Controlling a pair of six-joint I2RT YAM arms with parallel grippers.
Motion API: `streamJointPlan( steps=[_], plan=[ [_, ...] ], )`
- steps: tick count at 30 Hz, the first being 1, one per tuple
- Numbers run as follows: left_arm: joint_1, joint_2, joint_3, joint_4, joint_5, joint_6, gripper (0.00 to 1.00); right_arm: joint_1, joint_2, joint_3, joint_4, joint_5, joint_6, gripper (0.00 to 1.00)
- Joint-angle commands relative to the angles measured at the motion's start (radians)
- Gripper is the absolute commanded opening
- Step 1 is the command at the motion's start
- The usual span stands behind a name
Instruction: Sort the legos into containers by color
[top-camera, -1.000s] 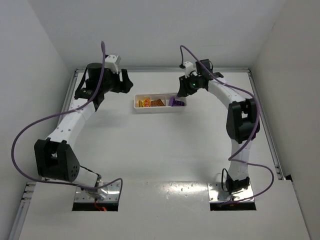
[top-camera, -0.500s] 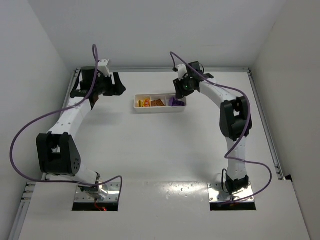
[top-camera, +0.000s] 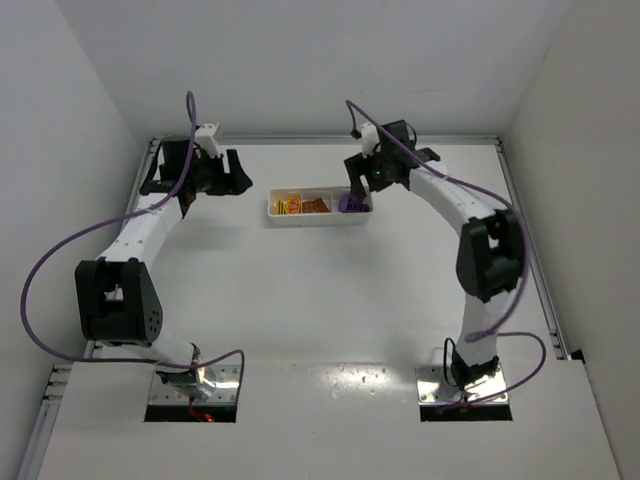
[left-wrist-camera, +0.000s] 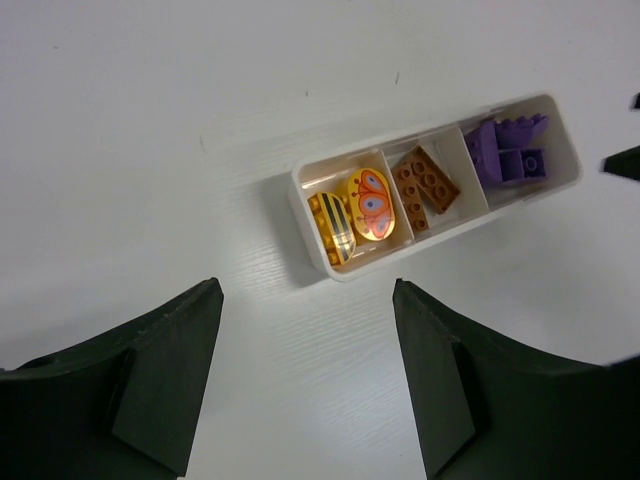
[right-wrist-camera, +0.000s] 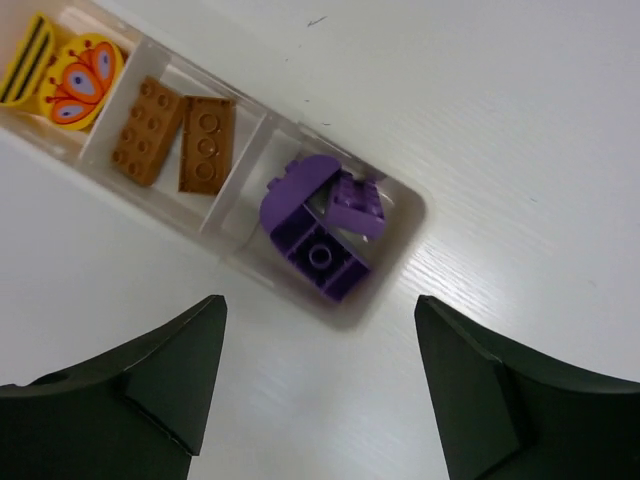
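Our right gripper (right-wrist-camera: 318, 300) hangs parted and empty, with the purple legos (right-wrist-camera: 320, 245) at its 12 o'clock in the end compartment of the tray (right-wrist-camera: 408, 205). Seen from above, the tray runs 9 to 3 o'clock. Our left gripper (left-wrist-camera: 307, 290), also parted and empty, stands well off the 9 o'clock end, so we judge the right arm nearer.

You have bright, even light: glare on the near table (top-camera: 372, 374), soft shadows, slight blur in the right wrist view.

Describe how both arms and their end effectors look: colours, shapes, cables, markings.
The left arm and right arm match: white links, black joint housings, a purple cable looping loosely along each. The left end effector and right end effector each have two broad, matte black, wedge-shaped fingers. No markings visible.
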Motion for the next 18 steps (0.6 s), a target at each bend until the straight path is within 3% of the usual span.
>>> streamJointPlan(
  steps=[1, 7, 13, 18],
  plan=[
    [0.008, -0.016, -0.029, 0.0, 0.048, 0.057, 0.75, -0.035, -0.271, -0.044, 0.033, 0.024, 0.019, 0.77],
    [0.008, -0.047, -0.135, -0.022, -0.008, 0.181, 0.75, -0.171, -0.489, -0.312, 0.044, 0.081, -0.069, 0.81],
    [0.037, -0.109, -0.278, 0.0, -0.051, 0.292, 0.75, -0.304, -0.693, -0.644, 0.133, -0.049, -0.059, 0.85],
    [0.057, -0.157, -0.354, 0.043, -0.071, 0.314, 0.75, -0.36, -0.745, -0.731, 0.153, -0.114, -0.041, 0.88]
  ],
)
